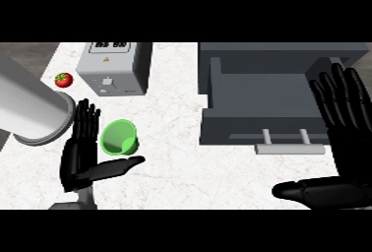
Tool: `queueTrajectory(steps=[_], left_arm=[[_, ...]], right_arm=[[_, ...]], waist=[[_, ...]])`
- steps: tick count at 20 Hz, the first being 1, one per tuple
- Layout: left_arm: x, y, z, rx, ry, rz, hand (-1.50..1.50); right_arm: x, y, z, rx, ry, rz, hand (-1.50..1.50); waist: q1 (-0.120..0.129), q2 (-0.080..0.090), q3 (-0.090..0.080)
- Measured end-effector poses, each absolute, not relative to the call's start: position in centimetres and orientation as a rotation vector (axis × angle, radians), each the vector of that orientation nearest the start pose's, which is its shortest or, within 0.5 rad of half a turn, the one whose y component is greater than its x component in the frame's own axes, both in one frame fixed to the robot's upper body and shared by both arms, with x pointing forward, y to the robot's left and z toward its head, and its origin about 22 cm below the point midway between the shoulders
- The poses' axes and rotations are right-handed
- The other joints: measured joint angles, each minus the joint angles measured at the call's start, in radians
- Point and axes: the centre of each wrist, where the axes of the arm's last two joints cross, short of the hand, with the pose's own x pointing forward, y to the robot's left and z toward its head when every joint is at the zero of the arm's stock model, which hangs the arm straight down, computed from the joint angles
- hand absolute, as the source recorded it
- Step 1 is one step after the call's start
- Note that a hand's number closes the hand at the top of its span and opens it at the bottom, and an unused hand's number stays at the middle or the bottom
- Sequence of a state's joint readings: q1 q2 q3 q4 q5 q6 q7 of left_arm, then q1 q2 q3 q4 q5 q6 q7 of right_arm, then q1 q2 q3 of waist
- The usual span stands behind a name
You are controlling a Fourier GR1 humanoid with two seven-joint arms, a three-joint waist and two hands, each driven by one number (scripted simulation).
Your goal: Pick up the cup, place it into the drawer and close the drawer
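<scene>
A green cup (120,138) lies on its side on the marble counter, its mouth facing me. My left hand (80,152) stands open just left of it, straight fingers beside the cup's rim and the thumb stretched out below the cup. The grey drawer (265,98) is pulled open at the right, its inside bare, with a pale handle (287,143) on its front. My right hand (338,142) is open at the right edge, fingers up, overlapping the drawer's right side.
A grey toaster (115,66) stands at the back. A red tomato (64,79) lies left of it. A large white cylinder with a grey rim (33,110) lies at the left, close to my left hand's fingertips.
</scene>
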State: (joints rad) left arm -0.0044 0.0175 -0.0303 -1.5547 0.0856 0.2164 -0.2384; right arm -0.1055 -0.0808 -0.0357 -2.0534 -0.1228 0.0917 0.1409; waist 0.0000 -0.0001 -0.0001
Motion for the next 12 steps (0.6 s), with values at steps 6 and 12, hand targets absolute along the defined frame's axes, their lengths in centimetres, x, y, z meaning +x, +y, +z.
queueTrajectory(steps=[6, 12], left_arm=[[24.8, 24.1, -4.0, 0.13, -1.749, 0.198, -1.5], [24.6, 24.9, -6.0, 0.131, -1.725, 0.192, -1.5]], right_arm=[[22.3, -23.2, 13.9, 0.137, -2.006, 0.122, -1.5], [23.1, -23.3, 14.1, 0.138, -2.007, 0.128, -1.5]], waist=[[-0.001, 0.0, 0.0], [0.0, 0.0, 0.0]])
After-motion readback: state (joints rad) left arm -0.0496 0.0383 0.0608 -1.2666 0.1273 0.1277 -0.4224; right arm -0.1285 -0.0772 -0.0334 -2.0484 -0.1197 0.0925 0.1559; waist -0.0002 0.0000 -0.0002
